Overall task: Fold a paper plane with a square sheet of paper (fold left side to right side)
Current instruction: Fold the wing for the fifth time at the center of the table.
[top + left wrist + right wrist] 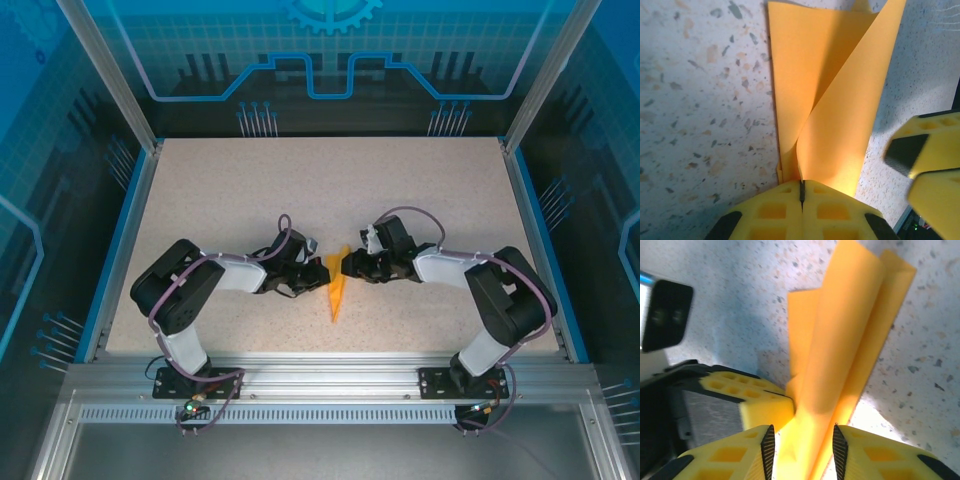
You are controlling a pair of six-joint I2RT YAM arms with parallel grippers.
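Left gripper (801, 192): my yellow honeycomb fingers pressed flat together, pinching edge of paper plane (840, 100). Paper thin, matte, bright orange, one flap curling up off crease. Plane lies mid speckled tabletop (250, 190), narrow dart, tip toward my bases. Right gripper (802, 450): ribbed black pads narrowly apart, rounded fold between them; squeezing or just straddling, can't tell.
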